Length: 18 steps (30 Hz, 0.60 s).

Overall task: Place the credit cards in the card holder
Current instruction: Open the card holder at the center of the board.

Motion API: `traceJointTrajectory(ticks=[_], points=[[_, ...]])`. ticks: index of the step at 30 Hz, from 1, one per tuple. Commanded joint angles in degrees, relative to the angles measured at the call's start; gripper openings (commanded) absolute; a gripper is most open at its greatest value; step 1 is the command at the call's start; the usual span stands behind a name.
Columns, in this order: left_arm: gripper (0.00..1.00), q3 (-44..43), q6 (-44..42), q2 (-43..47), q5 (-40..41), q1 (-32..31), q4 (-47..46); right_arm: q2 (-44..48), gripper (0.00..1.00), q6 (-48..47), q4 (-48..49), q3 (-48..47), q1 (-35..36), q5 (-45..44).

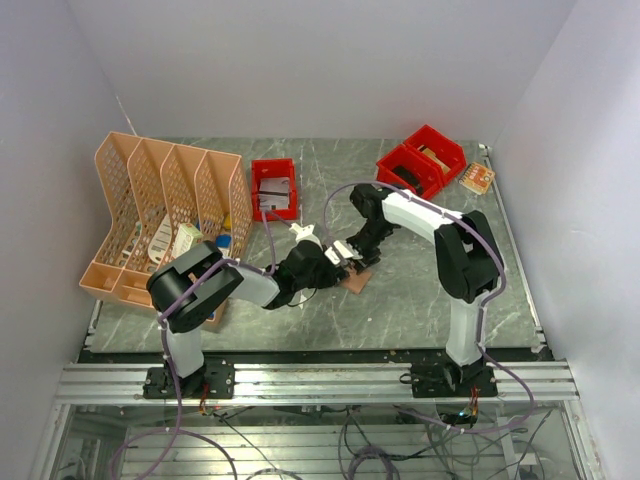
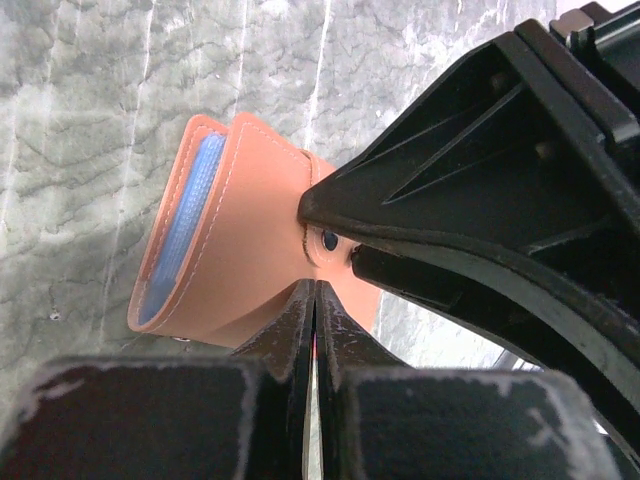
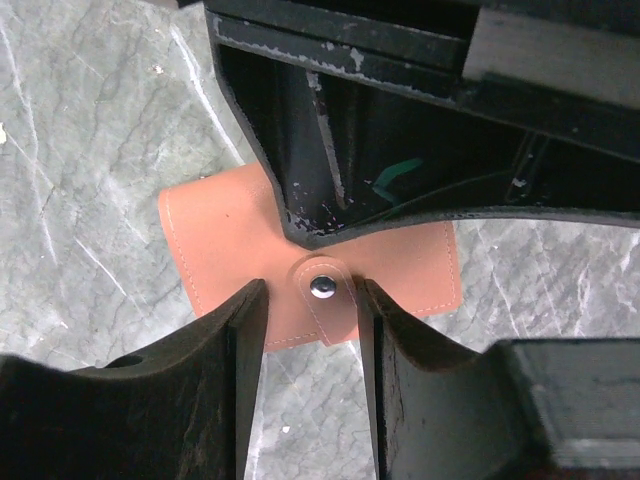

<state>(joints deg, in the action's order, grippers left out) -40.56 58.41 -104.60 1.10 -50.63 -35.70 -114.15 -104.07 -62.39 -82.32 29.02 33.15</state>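
Card holder [image 1: 352, 281] is lying on tabletop [image 1: 430, 290], blue card [image 2: 185, 215] tucked inside, prob. handling as light, floppy leather, best pinched at stitched edge; R gripper [image 3: 310, 300] is straddling snap tab [image 3: 325, 312], fingers apart; L gripper [image 2: 315, 320] is sitting alongside, fingers together.

Top camera looks down from behind; close wrist cameras face the card holder [image 2: 250, 250], apparently from opposite sides.

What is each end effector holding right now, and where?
The left end effector is closed, holding nothing, alongside the wallet near the snap tab. The right end effector is open, straddling that tab, holding nothing.
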Motion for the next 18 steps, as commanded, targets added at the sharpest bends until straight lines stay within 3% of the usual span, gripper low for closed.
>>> traceJointTrajectory(ticks=[1,18], points=[[0.07,2.83,-1.12,-2.32,1.23,-0.17,2.44,-4.05,0.41,-1.34,0.74,-1.42,1.36,0.32],[0.07,5.18,-1.52,-2.91,-0.38,0.23,-1.62,-8.45,0.30,2.86,3.66,-0.68,2.21,-4.94]])
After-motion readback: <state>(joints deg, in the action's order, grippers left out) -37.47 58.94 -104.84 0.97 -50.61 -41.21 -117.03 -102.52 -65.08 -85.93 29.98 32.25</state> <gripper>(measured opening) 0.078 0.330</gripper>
